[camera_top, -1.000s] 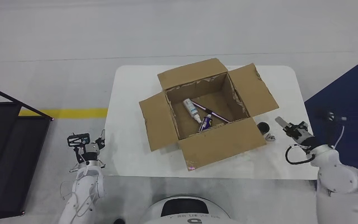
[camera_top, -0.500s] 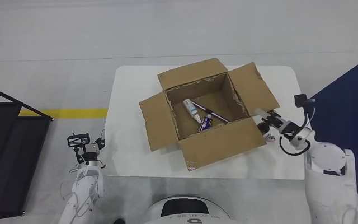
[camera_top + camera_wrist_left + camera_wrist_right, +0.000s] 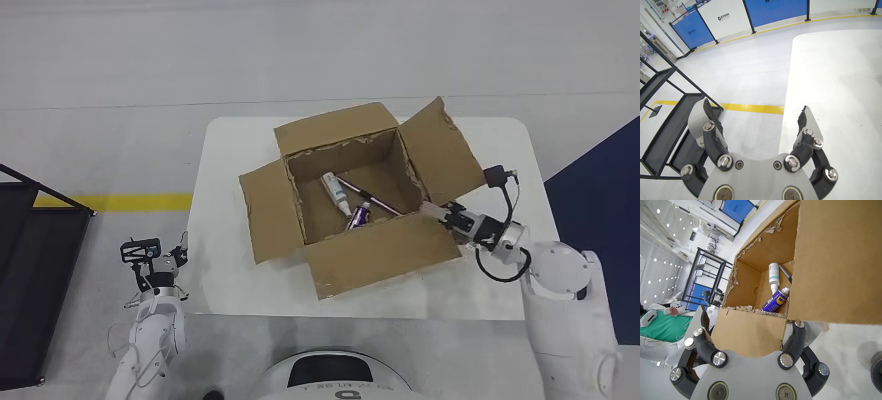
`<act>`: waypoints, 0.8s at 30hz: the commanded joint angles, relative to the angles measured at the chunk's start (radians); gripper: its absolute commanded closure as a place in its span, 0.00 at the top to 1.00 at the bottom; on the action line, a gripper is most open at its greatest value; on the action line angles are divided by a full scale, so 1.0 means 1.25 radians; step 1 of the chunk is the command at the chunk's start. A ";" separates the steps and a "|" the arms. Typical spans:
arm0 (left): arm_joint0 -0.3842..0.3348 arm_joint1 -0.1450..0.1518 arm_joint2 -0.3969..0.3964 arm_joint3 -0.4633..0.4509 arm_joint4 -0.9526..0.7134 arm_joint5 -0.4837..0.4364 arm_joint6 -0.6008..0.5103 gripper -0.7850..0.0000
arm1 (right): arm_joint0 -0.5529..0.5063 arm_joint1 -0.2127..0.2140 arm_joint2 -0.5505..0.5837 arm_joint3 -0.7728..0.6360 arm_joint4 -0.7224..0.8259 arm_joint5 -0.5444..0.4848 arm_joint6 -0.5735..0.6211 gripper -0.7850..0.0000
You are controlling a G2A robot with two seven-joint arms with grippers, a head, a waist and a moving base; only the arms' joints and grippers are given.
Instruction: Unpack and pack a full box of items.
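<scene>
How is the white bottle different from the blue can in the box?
The white plastic bottle has a greenish label band; the blue metal spray can has yellow print. The bottle lies farther back in the brown cardboard box; the can lies nearer the robot. Both lie on their sides, white tops close together.

The box (image 3: 268, 213) is sitting mid-table (image 3: 240, 290). Inside it a bottle (image 3: 334, 190), a can (image 3: 357, 214) and a rod (image 3: 378, 198) are lying together, the can nearest the front wall. The right gripper (image 3: 438, 212) is sitting at the box's front-right corner. The left gripper (image 3: 755, 103) is hanging off the table's left edge, beside a rack (image 3: 30, 280).
</scene>
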 commanded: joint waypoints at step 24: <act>0.000 0.000 0.000 0.000 0.000 0.000 0.000 1.00 | -0.017 0.024 -0.077 -0.032 0.076 -0.079 0.016 1.00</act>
